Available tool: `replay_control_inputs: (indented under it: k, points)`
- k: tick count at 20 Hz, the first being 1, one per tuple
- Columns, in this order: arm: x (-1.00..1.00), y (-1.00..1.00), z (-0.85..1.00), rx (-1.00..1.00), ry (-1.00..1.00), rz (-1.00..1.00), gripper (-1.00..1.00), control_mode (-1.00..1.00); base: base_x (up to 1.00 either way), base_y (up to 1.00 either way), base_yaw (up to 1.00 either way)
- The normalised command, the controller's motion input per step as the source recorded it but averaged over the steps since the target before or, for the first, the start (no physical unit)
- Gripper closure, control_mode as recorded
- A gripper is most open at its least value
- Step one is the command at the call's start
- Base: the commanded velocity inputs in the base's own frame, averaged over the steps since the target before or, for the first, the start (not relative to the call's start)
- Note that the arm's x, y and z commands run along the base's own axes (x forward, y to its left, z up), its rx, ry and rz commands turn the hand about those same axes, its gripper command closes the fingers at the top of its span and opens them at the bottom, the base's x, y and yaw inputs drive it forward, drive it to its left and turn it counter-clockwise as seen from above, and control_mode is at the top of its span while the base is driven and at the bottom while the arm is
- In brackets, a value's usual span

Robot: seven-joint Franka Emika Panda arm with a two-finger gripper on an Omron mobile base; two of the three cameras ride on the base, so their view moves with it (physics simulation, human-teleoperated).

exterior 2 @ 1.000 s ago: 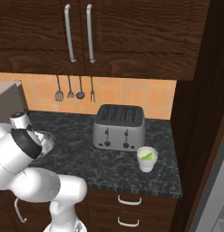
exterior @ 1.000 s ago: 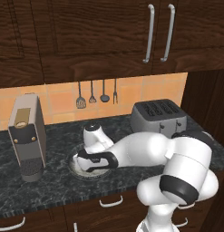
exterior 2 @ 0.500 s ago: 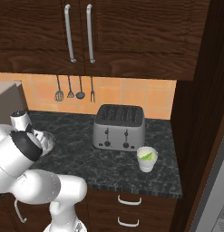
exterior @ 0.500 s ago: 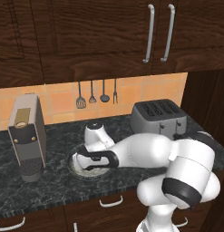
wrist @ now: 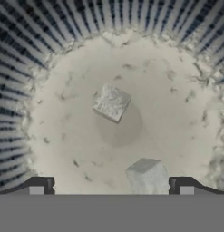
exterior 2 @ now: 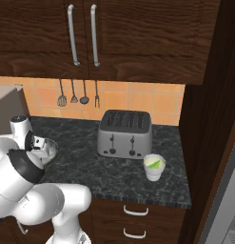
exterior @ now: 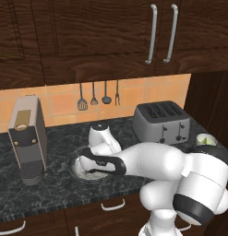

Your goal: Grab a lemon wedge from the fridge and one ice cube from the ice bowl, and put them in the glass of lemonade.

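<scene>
The ice bowl (exterior: 76, 168) (exterior 2: 51, 148) sits on the dark counter, grey-ribbed outside and whitish inside (wrist: 177, 108). My gripper (exterior: 90, 162) (exterior 2: 39, 145) (wrist: 111, 186) points down into it, open, holding nothing. One ice cube (wrist: 111, 103) lies at the bowl's middle. A second ice cube (wrist: 148, 174) lies between my fingertips (wrist: 38, 186), nearer the right one. The glass of lemonade (exterior: 205, 139) (exterior 2: 154, 167) stands right of the toaster, with a small yellow-green piece (exterior 2: 155, 163) in it; I cannot tell whether that is the lemon wedge. A strip of the light-grey fridge (exterior 2: 231, 200) shows at far right.
A silver toaster (exterior: 162, 120) (exterior 2: 125, 133) stands between bowl and cup. A coffee machine (exterior: 27, 138) stands left of the bowl. Utensils (exterior: 93, 94) hang on the tiled wall, and dark cabinets (exterior: 157, 32) hang above. A tall dark panel (exterior 2: 209, 119) closes the counter's right end.
The hand has risen slightly over the bowl. Its jaws have stayed open, and nothing else has moved.
</scene>
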Motion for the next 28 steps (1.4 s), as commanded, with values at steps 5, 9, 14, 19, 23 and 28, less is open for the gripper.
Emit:
replay_control_inputs:
  k: [5, 9, 14, 19, 23, 28]
  points:
    - [-0.02, -0.01, 0.00, 0.00, 0.00, 0.01, -1.00, -1.00, 0.00, 0.00, 0.00]
    - [0.00, 0.00, -0.15, 0.00, 0.00, 0.00, -1.00, -1.00, 0.00, 0.00, 0.00]
    - [0.00, 0.00, -0.22, 0.00, 0.01, 0.00, -1.00, -1.00, 0.00, 0.00, 0.00]
    - [0.03, 0.00, -0.09, 0.00, 0.00, 0.00, -1.00, -1.00, 0.00, 0.00, 0.00]
    - [0.14, 0.00, -0.05, 0.00, 0.00, 0.00, -1.00, -1.00, 0.00, 0.00, 0.00]
    - [-0.10, 0.00, -0.26, 0.00, 0.08, 0.00, -1.00, -1.00, 0.00, 0.00, 0.00]
